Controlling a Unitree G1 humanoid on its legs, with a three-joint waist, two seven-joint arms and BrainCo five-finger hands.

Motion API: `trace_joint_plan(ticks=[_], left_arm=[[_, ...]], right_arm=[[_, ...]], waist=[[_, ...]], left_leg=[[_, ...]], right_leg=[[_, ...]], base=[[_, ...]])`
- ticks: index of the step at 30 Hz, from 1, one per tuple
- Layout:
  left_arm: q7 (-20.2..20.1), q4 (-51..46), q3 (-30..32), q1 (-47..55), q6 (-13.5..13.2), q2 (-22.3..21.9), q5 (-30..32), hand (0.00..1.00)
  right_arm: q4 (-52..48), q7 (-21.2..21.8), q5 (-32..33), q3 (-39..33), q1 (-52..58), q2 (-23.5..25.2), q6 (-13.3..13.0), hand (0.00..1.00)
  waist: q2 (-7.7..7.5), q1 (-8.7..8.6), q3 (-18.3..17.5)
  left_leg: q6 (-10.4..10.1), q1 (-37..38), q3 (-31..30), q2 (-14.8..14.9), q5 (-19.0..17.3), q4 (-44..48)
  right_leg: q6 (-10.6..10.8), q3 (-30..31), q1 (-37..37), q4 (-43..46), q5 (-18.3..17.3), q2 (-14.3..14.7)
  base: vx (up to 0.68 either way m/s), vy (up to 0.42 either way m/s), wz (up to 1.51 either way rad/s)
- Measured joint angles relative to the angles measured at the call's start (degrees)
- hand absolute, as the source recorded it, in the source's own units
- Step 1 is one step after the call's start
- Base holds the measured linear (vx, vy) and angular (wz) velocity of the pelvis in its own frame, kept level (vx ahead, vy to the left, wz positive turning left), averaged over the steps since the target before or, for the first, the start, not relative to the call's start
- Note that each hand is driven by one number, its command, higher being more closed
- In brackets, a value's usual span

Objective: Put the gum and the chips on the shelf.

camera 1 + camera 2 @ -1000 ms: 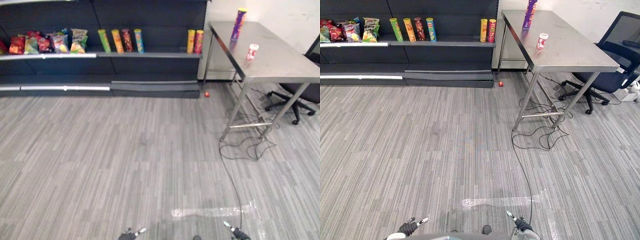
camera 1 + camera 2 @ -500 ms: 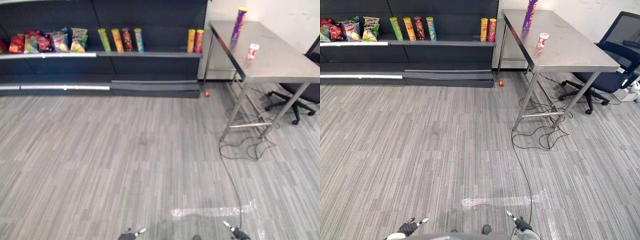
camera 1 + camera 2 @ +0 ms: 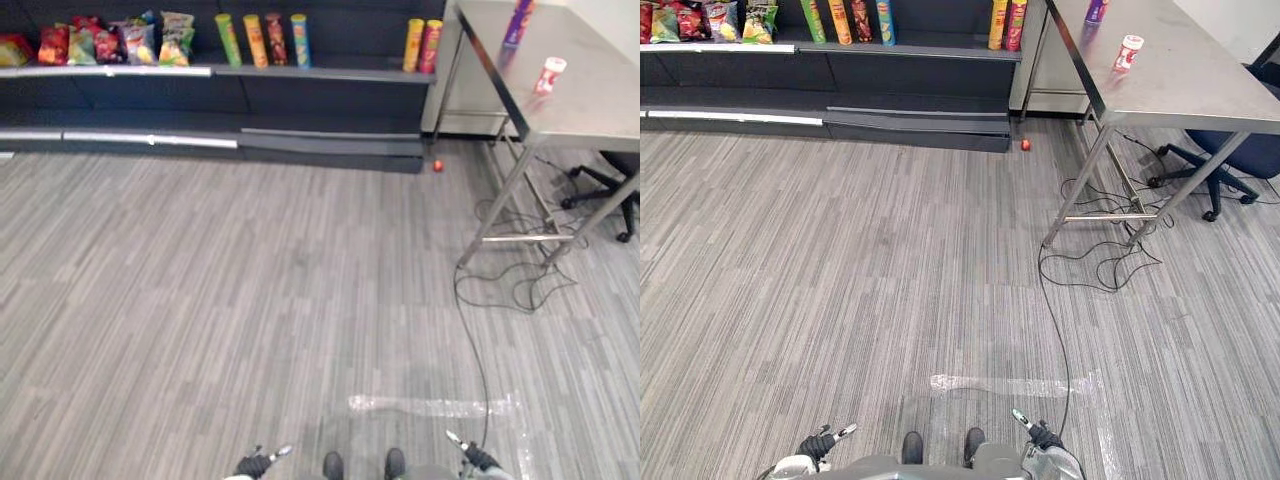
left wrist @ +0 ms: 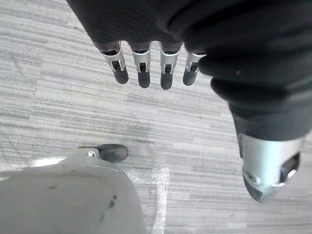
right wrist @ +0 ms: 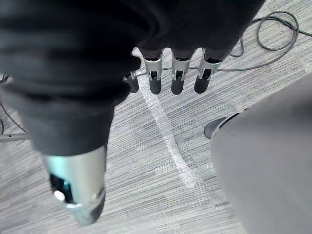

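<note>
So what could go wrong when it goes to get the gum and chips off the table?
The tall chips can stands upright on the table and could tip if bumped. The gum tub is small, so it might get knocked away. A little red thing lies on the floor by the shelf, possibly underfoot.

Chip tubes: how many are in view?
7. On the shelf: green tube, orange tube, dark-red tube, blue tube together; yellow tube, red tube further right; purple tube on the table. More may be hidden.
</note>
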Motion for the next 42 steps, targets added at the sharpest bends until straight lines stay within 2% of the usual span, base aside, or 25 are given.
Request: trace_joint_plan(ticks=[3, 4, 6, 10, 11, 12, 13, 14, 16, 17, 19, 21, 22, 23, 26, 28, 30, 32, 34, 36, 37, 38, 40, 41, 42], left_arm=[[0.02, -3.03, 4.89, 0.79, -0.06, -1.59, -2.92, 0.00], [0.03, -3.05, 4.86, 1.06, -0.08, -1.90, -4.47, 0.00], [-0.07, -3.07, 4.64, 1.06, -0.18, -2.16, -4.65, 0.00], [0.42, -3.03, 4.84, 1.95, -0.44, -3.02, -8.96, 0.00], [0.47, -2.97, 4.86, 2.17, -0.56, -3.37, -8.98, 0.00], [0.57, -2.26, 5.20, 2.22, -0.62, -3.55, -9.96, 0.00], [0.58, -1.69, 5.41, 2.47, -0.63, -3.45, -10.53, 0.00], [0.57, -1.30, 5.97, 2.66, -0.86, -3.00, -11.07, 0.00], [0.62, -0.82, 6.96, 2.64, -1.05, -2.78, -11.08, 0.00], [0.68, -0.75, 8.08, 3.14, -1.06, -2.71, -11.10, 0.00], [0.58, -0.70, 8.79, 3.80, -1.14, -2.86, -11.03, 0.00], [0.33, -0.81, 8.97, 4.91, -1.13, -2.72, -10.89, 0.00], [0.24, -0.79, 8.11, 5.02, -0.89, -2.18, -10.46, 0.00], [0.18, -0.82, 7.27, 5.22, -0.65, -1.88, -10.43, 0.00], [0.07, -0.70, 3.05, 4.76, -0.41, -0.74, -9.94, 0.00], [0.00, -0.69, 1.05, 3.01, -0.43, -0.66, -9.88, 0.00], [-0.13, -0.75, 0.83, 0.26, -0.39, -1.74, -9.89, 0.00], [-0.21, -0.84, 1.40, -1.61, -0.51, -2.71, -9.88, 0.00], [-0.49, -1.14, 5.50, -3.95, -0.54, -4.60, -9.07, 0.00], [-0.47, -1.38, 8.99, -3.99, -0.59, -7.63, -7.90, 0.00], [-0.82, -1.03, 10.71, -4.17, -0.46, -9.07, -7.61, 0.00], [-0.98, -0.85, 12.17, -4.00, -0.37, -10.40, -7.60, 0.00], [-0.98, -1.30, 12.94, -2.93, -0.38, -10.86, -7.62, 0.00], [-1.03, -1.60, 13.94, -3.11, -0.38, -10.82, -7.65, 0.00], [-1.06, -1.95, 15.18, -3.09, -0.31, -11.01, -7.80, 0.00]], right_arm=[[-2.89, -0.03, 0.04, 1.35, 1.56, -0.05, -0.10, 0.00], [-3.74, -0.06, 0.05, 1.90, 1.97, -0.58, -0.17, 0.00], [-3.58, -0.10, 0.02, 1.99, 2.16, -1.38, -0.11, 0.00], [-3.61, -0.28, -0.02, 2.13, 2.19, -1.69, -0.05, 0.00], [-3.59, -0.32, -0.02, 2.11, 2.19, -1.90, -0.04, 0.00], [-3.26, -0.37, -0.07, 1.99, 2.10, -2.00, -0.01, 0.00], [-2.93, -0.35, -0.09, 1.84, 1.99, -2.15, -0.01, 0.00], [-0.85, -0.25, -0.26, 1.32, 1.45, -1.55, 0.05, 0.00], [-0.43, 0.05, -0.53, 0.05, 1.33, -0.60, 0.07, 0.00], [0.83, 0.08, -0.57, -1.02, 1.62, -0.50, 0.20, 0.00], [1.14, 0.21, -0.55, -2.74, 2.20, -0.62, 0.22, 0.00], [1.04, 0.51, -0.42, -2.63, 2.49, -0.64, 0.11, 0.00], [0.56, 0.96, -0.40, -2.55, 2.94, -0.74, 0.06, 0.00], [0.18, 1.19, -0.38, -2.55, 3.17, -0.81, 0.02, 0.00], [-0.44, 1.26, 0.37, -2.84, 4.69, -1.79, -0.26, 0.00], [-0.42, 1.29, 1.35, -5.07, 6.15, -1.88, -0.17, 0.00], [0.06, 1.29, 2.11, -7.88, 6.92, -1.67, -0.04, 0.00], [0.40, 1.24, 2.16, -11.09, 7.66, -1.05, 0.20, 0.00], [0.35, 1.16, 2.14, -13.41, 9.41, 0.38, 0.74, 0.00], [-0.92, 1.15, 2.41, -13.51, 10.79, 0.50, 0.99, 0.00], [-2.11, 1.22, 2.05, -13.08, 10.53, 0.51, 0.93, 0.00], [-4.00, 1.20, 2.02, -13.13, 10.54, 0.51, 0.72, 0.00], [-5.68, 1.23, 2.02, -13.15, 10.58, 0.53, 0.70, 0.00], [-6.85, 1.29, 2.03, -13.09, 10.68, 0.95, 0.60, 0.00], [-7.91, 1.26, 2.16, -11.88, 10.47, 0.93, 0.57, 0.00]], waist=[[-0.04, 1.09, 1.73], [0.54, 1.42, 1.84], [1.20, 1.63, 1.92], [2.37, 2.33, 1.54], [2.94, 2.33, 1.38], [3.27, 2.50, 1.35], [3.28, 2.75, 0.99], [1.75, 3.19, -0.21], [0.88, 3.04, -0.81], [-0.32, 3.23, -1.52], [-0.91, 3.77, -1.95], [-1.42, 3.58, -2.51], [-1.55, 2.69, -2.72], [-1.54, 2.27, -2.71], [-0.75, 1.47, -2.23], [0.40, -0.49, -1.58], [2.70, -1.74, -0.16], [3.56, -2.93, 0.28], [2.92, -4.18, 0.46], [4.25, -4.20, 0.05], [4.46, -4.04, 0.45], [5.21, -4.04, 0.81], [5.29, -4.14, 0.74], [5.32, -4.29, 0.71], [5.46, -3.99, 0.66]], left_leg=[[0.01, -12.06, 7.13, 4.47, -4.21, 29.57], [0.07, -13.88, 7.76, 5.90, -5.51, 32.55], [0.42, -16.12, 8.43, 7.29, -5.44, 28.70], [-1.63, -18.64, 7.97, 8.18, 3.09, 5.25], [-2.13, -19.14, 7.91, 8.50, 3.67, 4.20], [-1.69, -19.42, 8.35, 8.63, 8.84, 5.52], [-0.69, -19.38, 8.27, 7.70, 9.83, 6.48], [2.39, -20.06, 9.96, 5.52, 6.69, 9.61], [4.12, -20.24, 11.39, 3.51, 4.10, 11.71], [6.16, -17.96, 13.35, 1.37, 2.78, 11.58], [6.83, -13.01, 15.16, -0.64, 0.53, 9.61], [7.00, -7.69, 16.52, -2.26, -1.39, 6.39], [7.16, -4.12, 16.66, -3.04, -2.45, 4.31], [7.28, -2.21, 16.48, -3.29, -3.11, 3.51], [7.01, 6.95, 14.61, -4.05, -5.84, 0.33], [6.70, 12.45, 13.43, -3.00, -7.33, -1.90], [6.56, 15.78, 12.53, -0.81, -9.17, -3.25], [5.64, 16.73, 11.28, 0.51, -10.83, -3.51], [4.97, 20.10, 9.38, 0.83, -13.24, -5.38], [5.55, 22.53, 7.81, 2.60, -13.79, -5.59], [3.93, 22.30, 7.94, 4.22, -11.56, -2.05], [2.55, 21.94, 6.87, 6.06, -8.40, 2.94], [1.12, 19.68, 5.94, 8.15, -4.35, 10.96], [-2.21, 14.81, 3.23, 10.12, 2.34, 22.72], [-6.71, 8.48, -0.64, 11.42, 13.62, 35.46]], right_leg=[[-1.39, 0.19, 2.55, 2.64, -2.63, 0.33], [-1.39, 0.24, 4.41, 2.68, -3.38, 0.35], [-1.07, 0.83, 5.87, 2.61, -4.55, -0.05], [0.91, 4.45, 6.13, 2.39, -7.37, -2.03], [1.48, 4.84, 6.39, 2.17, -7.83, -2.02], [2.13, 6.29, 7.90, 0.89, -8.84, -2.80], [2.23, 7.10, 8.55, -0.12, -9.17, -3.69], [1.28, 9.12, 9.35, -1.33, -9.30, -6.06], [1.99, 12.30, 8.29, 0.78, -7.54, -8.04], [3.43, 15.73, 7.70, 4.12, -6.34, -10.19], [5.82, 19.52, 5.35, 14.02, -4.19, -11.29], [8.43, 22.74, 0.04, 28.43, 1.49, -10.49], [10.26, 22.85, -2.79, 36.53, 7.90, -9.99], [10.74, 22.15, -4.07, 40.50, 9.78, -9.95], [6.57, 10.91, -11.14, 54.21, 3.08, -12.03], [4.00, 2.53, -17.20, 51.41, -3.79, -11.59], [3.35, 0.23, -22.60, 38.76, -3.84, -7.67], [4.30, 0.44, -24.72, 22.92, -0.23, -5.26], [4.07, 0.61, -25.67, 1.87, 8.75, -4.97], [2.89, -0.71, -26.81, 5.91, 16.16, -3.79], [0.50, -2.75, -27.71, 11.13, 15.82, -4.26], [-2.17, -3.84, -26.93, 15.14, 11.51, -3.18], [-2.88, -4.74, -24.88, 17.00, 7.89, -2.23], [-3.55, -5.48, -22.09, 17.28, 4.77, -1.21], [-4.27, -5.01, -19.02, 16.62, 2.27, 0.21]], base=[[0.02, -0.071, -0.01], [0.09, -0.026, -0.04], [0.14, 0.049, -0.12], [0.31, 0.223, -0.38], [0.43, 0.348, -0.40], [0.37, 0.307, -0.30], [0.49, 0.361, -0.47], [0.52, 0.286, -0.38], [0.57, 0.300, -0.21], [0.50, 0.288, -0.16], [0.50, 0.258, -0.45], [0.39, 0.204, -0.42], [0.29, 0.154, -0.16], [0.37, 0.157, -0.08], [0.45, 0.104, 0.04], [0.42, 0.036, 0.36], [0.40, -0.052, 0.31], [0.44, -0.113, 0.40], [0.68, -0.215, 0.55], [0.69, -0.221, 0.34], [0.83, -0.337, 0.11], [0.65, -0.336, -0.03], [0.53, -0.303, 0.05], [0.66, -0.334, 0.01], [0.78, -0.332, -0.07]])
